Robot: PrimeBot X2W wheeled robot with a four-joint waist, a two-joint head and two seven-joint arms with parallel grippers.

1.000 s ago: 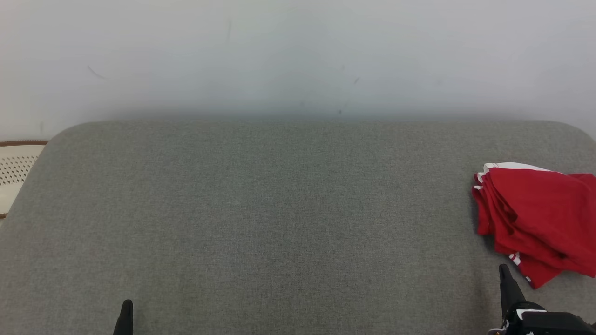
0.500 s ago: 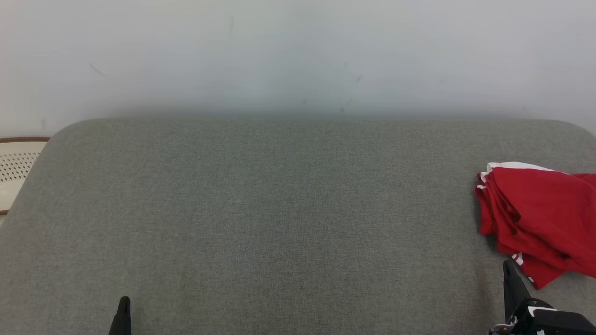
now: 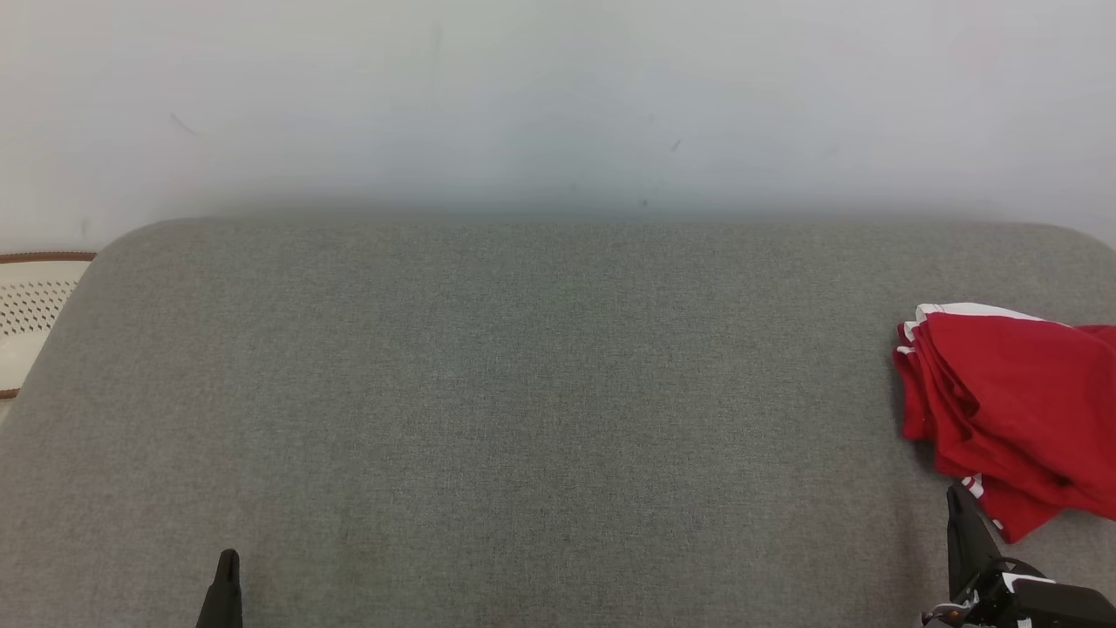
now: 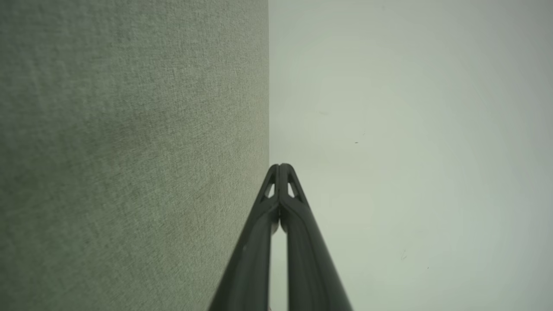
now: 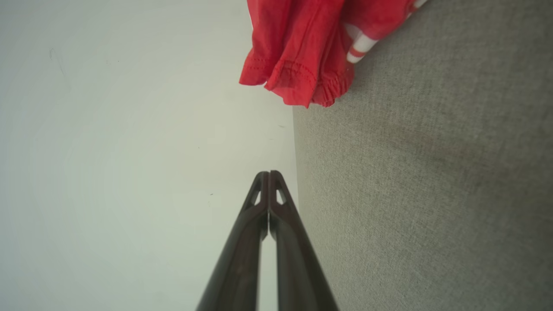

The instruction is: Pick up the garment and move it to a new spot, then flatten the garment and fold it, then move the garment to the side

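My right pincer (image 3: 959,506) is closed tight with nothing in it, and its tips are just short of the near corner of the red garment (image 3: 1011,410). The left pincer (image 3: 225,589) is closed and empty too, well apart over bare grey cushion (image 3: 523,392).

The garment lies in loose layers at the cushion's far right edge. I can't tell whether that is a finished fold or an untouched heap.

If I'm picking it up, I'd open the right fingers wide, come down on the near hem and pinch through every layer. I'd lift slowly so nothing trails off the edge.

I count two pincers, one garment, one cushion, and one pale perforated thing (image 3: 26,323) at the far left.
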